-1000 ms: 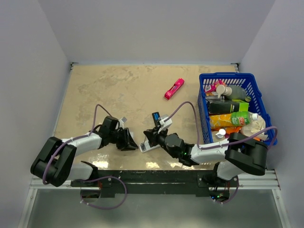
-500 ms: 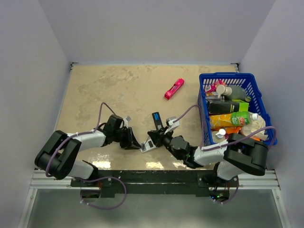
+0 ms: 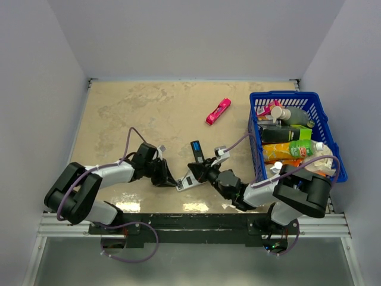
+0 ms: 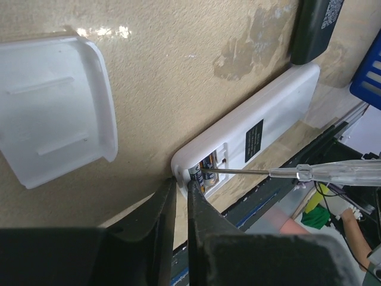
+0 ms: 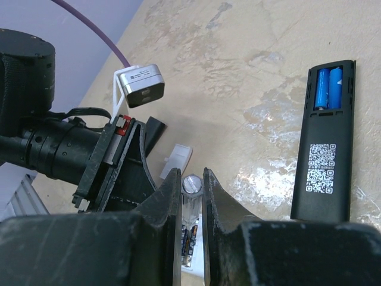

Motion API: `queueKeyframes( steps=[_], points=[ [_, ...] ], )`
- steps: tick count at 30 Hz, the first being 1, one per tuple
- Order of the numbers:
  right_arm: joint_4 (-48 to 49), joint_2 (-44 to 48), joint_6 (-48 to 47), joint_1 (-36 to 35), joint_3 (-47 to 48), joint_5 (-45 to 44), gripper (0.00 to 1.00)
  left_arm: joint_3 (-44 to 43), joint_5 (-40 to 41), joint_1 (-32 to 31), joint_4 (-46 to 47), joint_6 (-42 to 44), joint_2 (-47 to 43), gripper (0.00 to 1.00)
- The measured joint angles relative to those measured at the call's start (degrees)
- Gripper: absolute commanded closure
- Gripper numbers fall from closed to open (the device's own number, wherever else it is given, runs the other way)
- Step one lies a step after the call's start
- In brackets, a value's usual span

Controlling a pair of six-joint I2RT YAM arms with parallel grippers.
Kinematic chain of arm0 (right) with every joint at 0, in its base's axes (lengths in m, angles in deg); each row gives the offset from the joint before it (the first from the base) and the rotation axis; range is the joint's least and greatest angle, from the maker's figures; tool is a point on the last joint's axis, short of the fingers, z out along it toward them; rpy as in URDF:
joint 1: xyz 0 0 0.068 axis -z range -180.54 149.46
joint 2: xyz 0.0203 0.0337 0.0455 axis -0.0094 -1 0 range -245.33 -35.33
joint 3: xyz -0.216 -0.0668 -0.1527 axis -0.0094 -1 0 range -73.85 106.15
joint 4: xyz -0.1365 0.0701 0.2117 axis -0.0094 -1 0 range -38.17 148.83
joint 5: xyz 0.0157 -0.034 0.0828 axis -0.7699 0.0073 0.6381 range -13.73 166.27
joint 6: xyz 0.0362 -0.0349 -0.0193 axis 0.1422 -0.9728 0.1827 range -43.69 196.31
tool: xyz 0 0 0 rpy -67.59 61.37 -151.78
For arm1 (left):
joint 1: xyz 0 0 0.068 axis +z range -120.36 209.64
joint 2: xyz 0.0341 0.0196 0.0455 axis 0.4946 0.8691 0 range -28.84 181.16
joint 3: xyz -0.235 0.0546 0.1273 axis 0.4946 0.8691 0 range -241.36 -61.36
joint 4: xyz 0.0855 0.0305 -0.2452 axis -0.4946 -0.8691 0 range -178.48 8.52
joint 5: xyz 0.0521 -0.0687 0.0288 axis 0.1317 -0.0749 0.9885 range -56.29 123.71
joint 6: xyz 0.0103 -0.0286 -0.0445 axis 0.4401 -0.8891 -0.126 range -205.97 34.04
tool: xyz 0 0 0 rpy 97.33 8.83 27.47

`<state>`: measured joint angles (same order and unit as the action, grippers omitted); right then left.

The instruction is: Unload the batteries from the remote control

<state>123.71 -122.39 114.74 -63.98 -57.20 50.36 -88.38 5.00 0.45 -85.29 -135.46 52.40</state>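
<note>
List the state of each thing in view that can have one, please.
White remote: face down, battery compartment open, batteries inside.
White cover: off, lying on the table.
Black remote: face down, cover off, two blue batteries inside.
Screwdriver: tip in the white remote's compartment.
Right gripper: shut on the screwdriver.
Left gripper: jaws close together at the white remote's end.

The left pincer point(image 3: 170, 179) has slid toward 3 o'clock, up against the white remote point(image 3: 188, 180), its jaws narrowing.
</note>
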Motion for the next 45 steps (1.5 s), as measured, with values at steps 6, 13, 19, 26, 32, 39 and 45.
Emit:
queueKeyframes(
  steps=[6,13,19,26,32,39,45],
  points=[
    [2.78,-1.01,1.09,0.22,-1.16,-0.13,1.0,-3.87,2.58,-1.51,-5.77,-0.26,1.42,0.93],
    [8.33,-2.27,3.23,0.92,-4.59,0.04,1.0,-4.7,3.61,-2.38,-6.84,-0.48,1.46,1.0],
    [16.41,-6.6,3.34,1.53,-6.29,1.49,1.0,-4.15,3.63,-2.78,-5.7,-0.79,1.01,1.0],
    [18.75,-7.21,-1.31,1.42,-5.66,3.8,1.0,-1.44,2.67,-2.78,-1.22,-2.05,-0.26,1.0],
    [14.1,-4.13,-7.91,-1.64,-3.17,2.54,1.0,-0.31,1.57,-2.84,1.2,-2.51,-0.26,1.0],
    [15.82,-5.09,-2.64,-2.12,-5.29,-1.9,1.0,0.68,1.46,-2.84,2.69,-2.54,-0.81,1.0],
    [18.49,-6.78,0.22,-1.86,-6.1,-2.54,1.0,0.68,1.62,-2.86,2.38,-2.4,-0.98,1.0]
  ],
)
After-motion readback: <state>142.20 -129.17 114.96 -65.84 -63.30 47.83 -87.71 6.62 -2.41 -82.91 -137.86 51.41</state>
